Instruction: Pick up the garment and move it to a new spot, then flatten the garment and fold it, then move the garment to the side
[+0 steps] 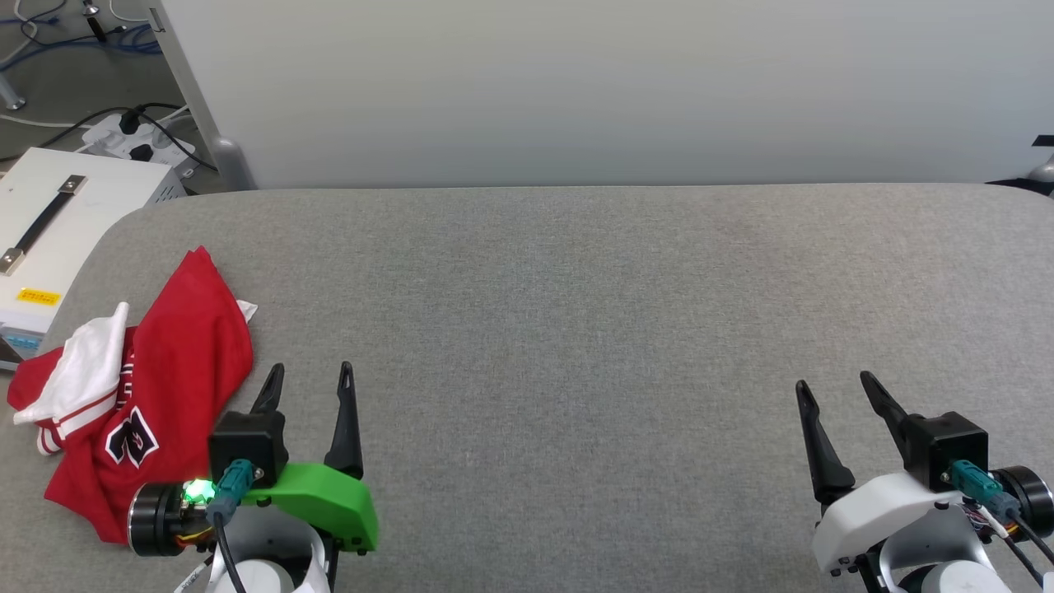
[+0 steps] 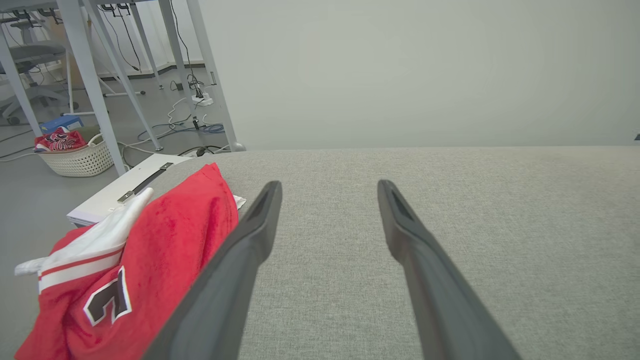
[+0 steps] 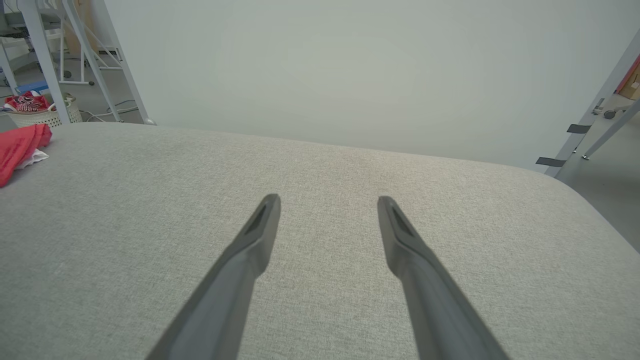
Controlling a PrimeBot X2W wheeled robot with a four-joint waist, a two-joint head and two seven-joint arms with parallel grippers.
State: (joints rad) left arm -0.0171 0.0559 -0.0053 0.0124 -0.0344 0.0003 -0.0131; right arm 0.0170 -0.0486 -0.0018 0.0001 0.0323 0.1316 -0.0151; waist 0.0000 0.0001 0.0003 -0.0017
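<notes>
The garment [image 1: 156,387] is a red jersey with white sleeves, striped trim and a black number, lying crumpled at the left end of the grey table [image 1: 576,329]. Its red cloth [image 2: 165,260] lies just left of my left fingers in the left wrist view, and a corner of the garment [image 3: 20,145] shows at the far left of the right wrist view. My left gripper [image 1: 311,372] is open beside the garment's right edge, holding nothing. At the lower right my right gripper [image 1: 832,380] is open over bare table.
A white box with a black strap handle [image 1: 58,222] stands off the table's left end, with a power strip and cables [image 1: 140,140] behind it. A white wall panel [image 1: 576,91] runs along the table's far edge. A laundry basket [image 2: 75,155] sits on the floor.
</notes>
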